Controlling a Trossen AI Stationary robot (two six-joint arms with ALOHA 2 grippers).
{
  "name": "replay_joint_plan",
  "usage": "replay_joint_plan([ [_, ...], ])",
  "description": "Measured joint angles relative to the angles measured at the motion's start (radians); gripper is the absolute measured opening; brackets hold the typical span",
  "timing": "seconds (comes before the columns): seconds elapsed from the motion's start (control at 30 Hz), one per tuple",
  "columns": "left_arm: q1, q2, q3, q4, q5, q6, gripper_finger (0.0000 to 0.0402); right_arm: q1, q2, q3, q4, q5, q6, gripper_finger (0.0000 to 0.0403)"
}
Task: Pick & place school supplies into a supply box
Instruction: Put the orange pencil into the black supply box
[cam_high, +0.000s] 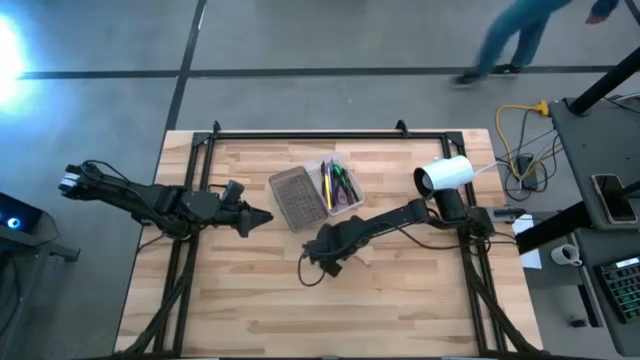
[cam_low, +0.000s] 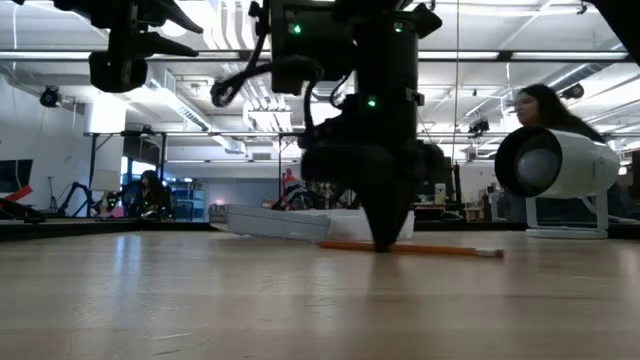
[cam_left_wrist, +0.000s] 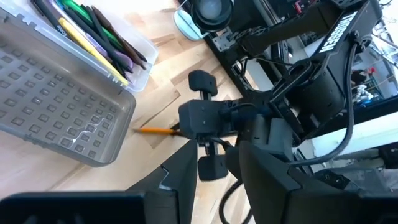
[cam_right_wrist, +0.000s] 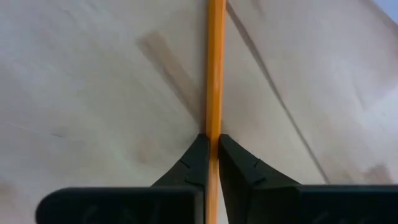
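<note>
An orange pencil (cam_low: 430, 249) lies flat on the wooden table, eraser end (cam_low: 495, 253) toward the table's right. My right gripper (cam_high: 325, 252) stands over it, shut on it, just in front of the supply box. The clear supply box (cam_high: 315, 190) sits open at the table's far middle. Its grey ribbed half (cam_left_wrist: 56, 118) is empty, and the other half holds green, yellow and dark pens (cam_left_wrist: 93, 31). The scissors do not show. My left gripper (cam_left_wrist: 217, 180) is open and hovers above the table, left of the box, pointing at the right gripper. My right gripper pinches the orange pencil's shaft (cam_right_wrist: 215, 124) between its two fingertips (cam_right_wrist: 194, 158). The hold is well away from the eraser end. The fingers come from above, pointing down, and lie across the pencil. The pencil lies level along the tabletop.
A white camera-like cylinder (cam_high: 445, 175) stands on the table's right, far side. Black frame rails (cam_high: 300, 135) run along the table's far edge. Bare wood (cam_high: 300, 310) spreads across the near half. A person (cam_low: 545, 105) sits beyond the table and another (cam_high: 520, 35) walks past.
</note>
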Motion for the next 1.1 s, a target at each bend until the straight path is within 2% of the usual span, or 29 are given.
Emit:
replay_joint_plan([
  [0.2, -0.017, 0.0, 0.0, 0.0, -0.001, 0.008, 0.0104, 0.018, -0.081, -0.02, -0.07, 0.055, 0.06, 0.0012],
  [0.37, -0.026, 0.002, -0.005, -0.006, 0.0, 0.008, 0.0104, 0.001, -0.284, -0.062, -0.062, 0.168, 0.176, 0.0012],
  [0.53, -0.026, 0.01, -0.006, -0.008, -0.011, 0.02, 0.0104, -0.167, -0.441, -0.189, 0.05, 0.161, 0.135, 0.0011],
  [0.6, -0.026, 0.014, -0.006, -0.007, -0.014, 0.025, 0.0104, -0.255, -0.489, -0.228, 0.134, 0.101, 0.053, 0.0011],
  [0.7, -0.026, 0.019, -0.006, -0.007, -0.017, 0.026, 0.0104, -0.352, -0.487, -0.248, 0.237, 0.016, -0.076, 0.0011],
  [0.83, -0.026, 0.023, -0.006, -0.008, -0.016, 0.025, 0.0104, -0.421, -0.447, -0.209, 0.291, -0.033, -0.165, 0.0011],
  [1.1, -0.026, 0.036, -0.006, -0.008, -0.016, 0.001, 0.0104, -0.487, -0.27, -0.093, 0.303, -0.058, -0.314, 0.0013],
])
